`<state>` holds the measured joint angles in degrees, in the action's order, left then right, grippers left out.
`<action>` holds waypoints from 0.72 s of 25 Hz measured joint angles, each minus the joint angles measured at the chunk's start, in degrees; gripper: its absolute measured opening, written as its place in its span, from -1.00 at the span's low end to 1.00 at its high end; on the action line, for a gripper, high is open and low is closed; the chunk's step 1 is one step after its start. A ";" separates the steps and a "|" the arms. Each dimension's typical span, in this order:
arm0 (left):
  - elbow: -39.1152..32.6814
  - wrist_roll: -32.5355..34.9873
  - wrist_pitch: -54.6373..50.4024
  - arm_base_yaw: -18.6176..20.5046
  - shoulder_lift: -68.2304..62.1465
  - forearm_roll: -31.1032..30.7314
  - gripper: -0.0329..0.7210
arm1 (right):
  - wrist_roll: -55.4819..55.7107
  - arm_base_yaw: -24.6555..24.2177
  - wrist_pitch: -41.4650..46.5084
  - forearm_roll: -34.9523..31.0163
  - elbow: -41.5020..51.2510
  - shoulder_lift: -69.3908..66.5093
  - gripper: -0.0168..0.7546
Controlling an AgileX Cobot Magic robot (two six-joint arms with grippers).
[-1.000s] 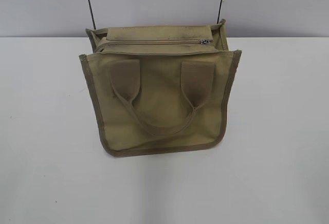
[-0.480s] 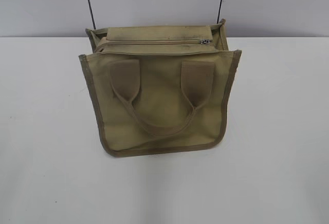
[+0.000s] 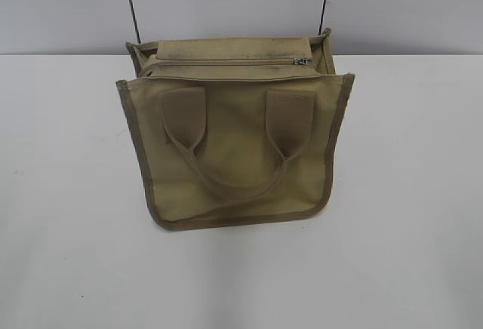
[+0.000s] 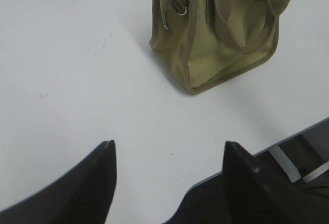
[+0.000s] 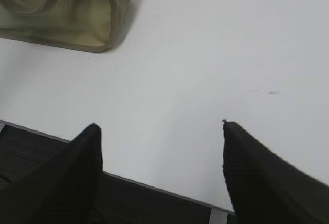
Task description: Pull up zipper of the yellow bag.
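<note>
Neither arm appears in the exterior view; only the two wrist views show the robot's body.

The left gripper has its two dark fingers spread wide apart, nothing between them. Both fingertips point forward and taper to narrow ends, suspended above the worktop near its front edge, touching nothing.

The right gripper stands likewise, its dark fingers well apart and empty. Its fingertips hang over the front edge of the worktop, clear of the surface, the camera tilted so the edge runs at a slant beneath them.
</note>
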<state>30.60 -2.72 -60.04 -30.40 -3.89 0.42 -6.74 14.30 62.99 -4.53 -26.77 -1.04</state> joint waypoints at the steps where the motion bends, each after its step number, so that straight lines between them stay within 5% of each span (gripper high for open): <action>1: 0.00 0.00 0.00 0.00 0.00 0.00 0.39 | 0.00 0.00 -0.05 -0.02 0.00 0.00 0.43; 5: 0.00 0.00 0.04 1.99 0.00 0.00 0.36 | 0.06 -0.91 -0.16 -0.32 0.00 0.00 0.43; 18: -0.10 0.04 0.04 25.00 3.07 0.00 0.22 | 0.06 -13.84 -0.35 -1.05 0.00 1.33 0.43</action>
<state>30.50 -2.67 -59.99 -5.40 -0.83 0.42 -6.68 0.47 62.64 -5.58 -26.77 0.30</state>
